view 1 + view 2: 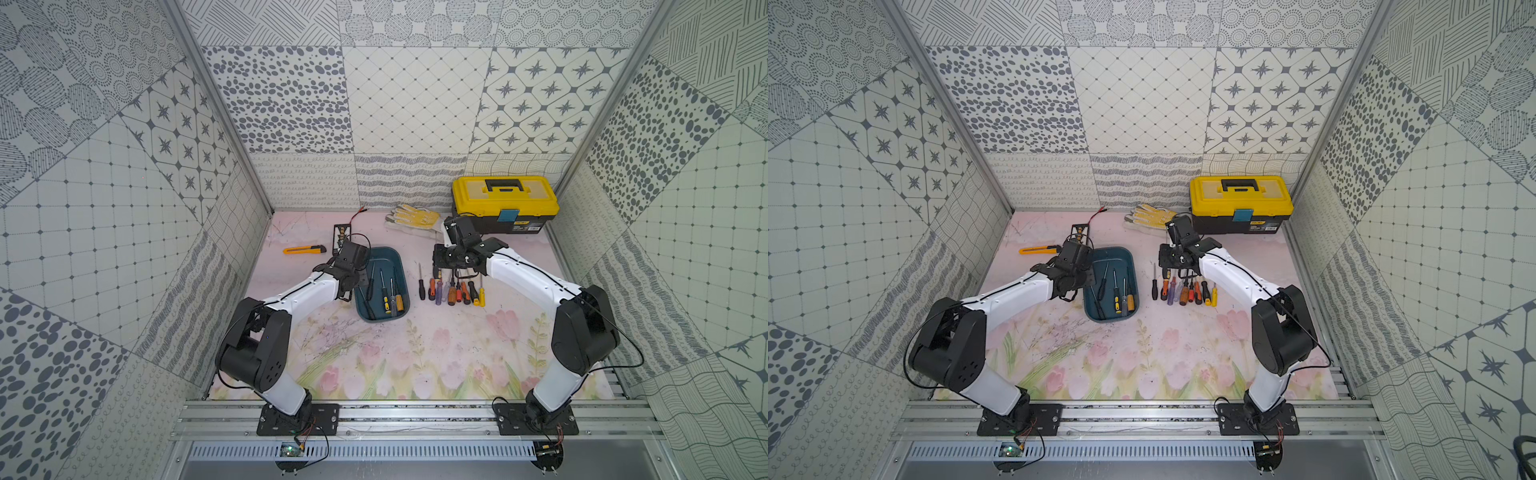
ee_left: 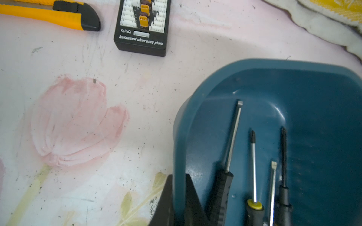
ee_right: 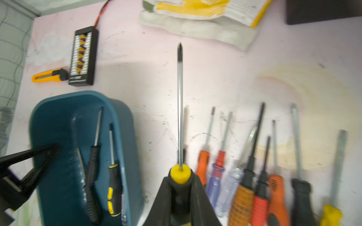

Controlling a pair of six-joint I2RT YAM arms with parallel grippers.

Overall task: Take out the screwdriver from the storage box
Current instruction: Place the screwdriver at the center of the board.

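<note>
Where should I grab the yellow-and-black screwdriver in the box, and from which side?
Best grip the screwdriver by its handle, from straight above, jaws across it. It lies flat in the box, whose walls block sideways reach, and its shaft is thin.

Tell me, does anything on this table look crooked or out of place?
Only slightly: the screwdriver row beside the storage box is untidy; several shafts slant and handles crowd together. The mat shows dark scuffs.

A robot lab cell dressed as a workshop: patterned panel walls (image 1: 415, 104) enclose a tulip-printed counter (image 1: 415, 353). The left arm (image 1: 299, 293) and right arm (image 1: 532, 278) are bolted to a near aluminium rail (image 1: 415, 419). A yellow-lidded toolbox (image 1: 505, 195) sits far right, with work gloves (image 1: 415, 216) and a row of screwdrivers (image 1: 451, 291).
</note>
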